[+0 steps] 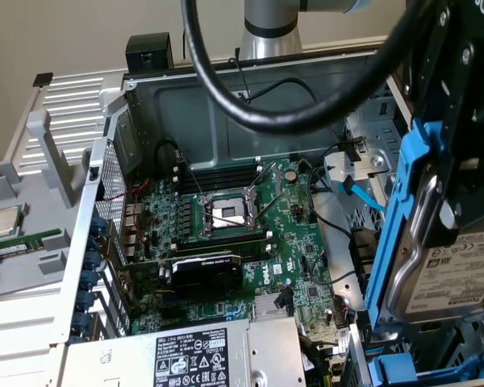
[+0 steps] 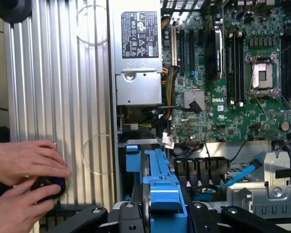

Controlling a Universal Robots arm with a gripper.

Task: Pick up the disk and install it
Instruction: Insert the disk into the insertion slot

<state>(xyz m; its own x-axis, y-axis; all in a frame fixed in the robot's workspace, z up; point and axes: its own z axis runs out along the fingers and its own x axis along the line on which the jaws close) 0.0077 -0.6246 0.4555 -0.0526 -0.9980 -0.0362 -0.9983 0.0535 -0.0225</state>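
The disk (image 1: 460,278), a silver drive with a white barcode label in a blue plastic carrier (image 1: 399,218), hangs upright at the exterior view's right, above the drive bay corner of the open computer case. My gripper (image 1: 450,211) is shut on it, with a black finger (image 1: 468,161) pressed over its upper part. In the wrist view the blue carrier (image 2: 161,191) stands edge-on between my black fingers (image 2: 128,216), over the case's drive cage area.
The open case holds a green motherboard (image 1: 290,234) with a bare processor socket (image 1: 226,214), a graphics card (image 1: 206,270) and a power supply (image 1: 185,355). A thick black cable (image 1: 250,113) loops overhead. A person's hands (image 2: 24,184) rest on a black knob beside the ribbed panel (image 2: 58,97). Another blue-framed part (image 1: 423,372) sits low in the bay.
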